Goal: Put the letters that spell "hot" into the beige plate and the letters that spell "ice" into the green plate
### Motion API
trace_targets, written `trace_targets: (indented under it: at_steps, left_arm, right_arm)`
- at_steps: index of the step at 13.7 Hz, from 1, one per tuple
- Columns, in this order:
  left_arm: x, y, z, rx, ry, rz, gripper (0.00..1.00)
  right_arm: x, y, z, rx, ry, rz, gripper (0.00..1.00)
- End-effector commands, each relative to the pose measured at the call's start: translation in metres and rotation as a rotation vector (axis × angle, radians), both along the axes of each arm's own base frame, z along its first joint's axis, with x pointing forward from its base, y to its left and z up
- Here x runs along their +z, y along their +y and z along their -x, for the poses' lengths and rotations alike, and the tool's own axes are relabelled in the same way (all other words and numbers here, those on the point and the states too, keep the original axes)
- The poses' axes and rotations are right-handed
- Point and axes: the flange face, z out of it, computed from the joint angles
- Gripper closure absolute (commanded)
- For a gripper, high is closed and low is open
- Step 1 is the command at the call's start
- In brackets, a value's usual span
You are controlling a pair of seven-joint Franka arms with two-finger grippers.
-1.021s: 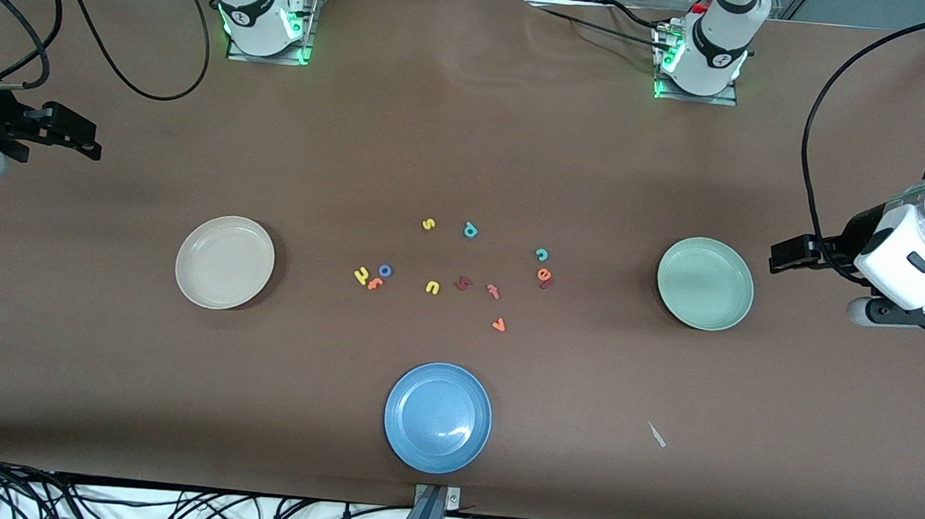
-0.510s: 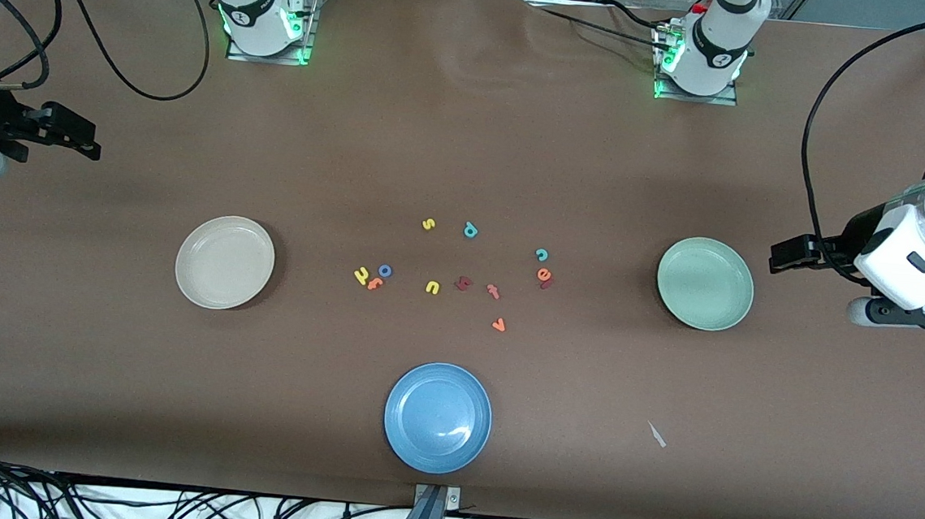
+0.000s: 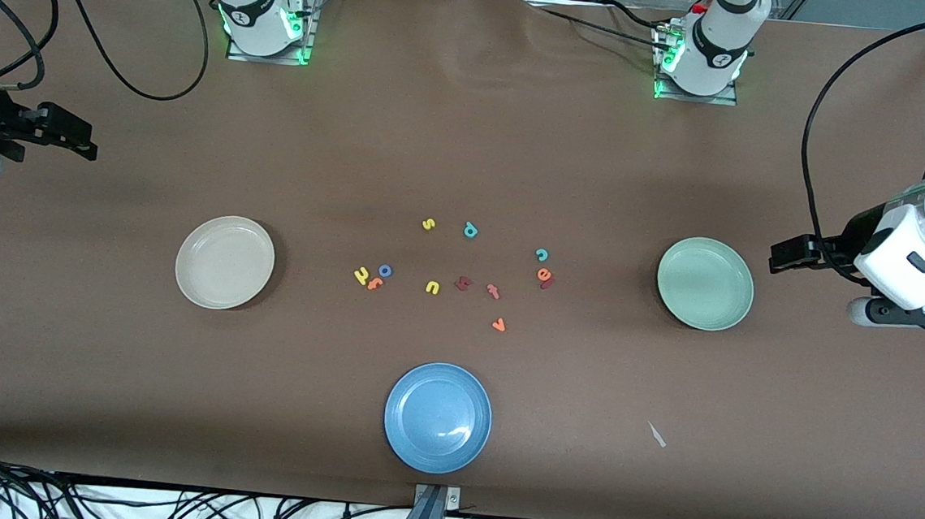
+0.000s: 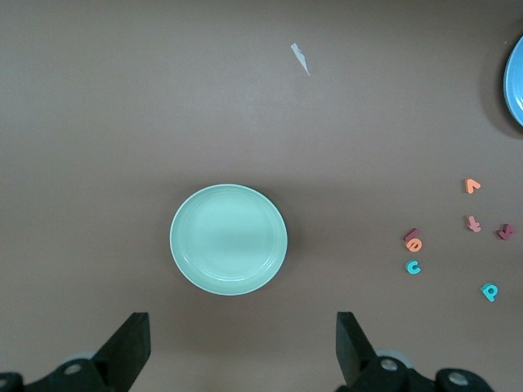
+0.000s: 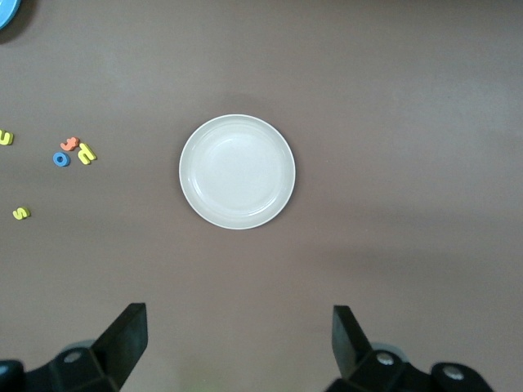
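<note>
right gripper (image 3: 72,138) edged slightly toward its own end of the table in the front view, fingers spread wide, holding nothing

From my console I see two white arms with rounded glossy shells and black joint bands. Each base (image 3: 266,14) sits on a grey metal plate and glows green at the foot, with a small red cap near the top. Black cables loop from both arms. The left gripper (image 4: 241,359) and the right gripper (image 5: 237,353) are black, with wedge-shaped fingers (image 4: 131,347) and silver screws on their mounts.
</note>
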Motion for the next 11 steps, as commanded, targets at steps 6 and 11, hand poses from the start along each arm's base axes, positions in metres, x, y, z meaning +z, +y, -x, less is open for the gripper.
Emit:
trace_targets:
  at_steps: [6,11]
  left_arm:
    - [0.0057,0.0009,0.001,-0.015,-0.013,-0.024,0.0]
    - [0.0051,0.0001,0.0011,-0.017,-0.012,-0.024,0.0]
  right_arm:
    - [-0.0017,-0.0084,-0.0005,-0.023,0.013,0.013,0.0]
    - [-0.0009,-0.0058,-0.0008,-0.021,0.01,0.005,0.0]
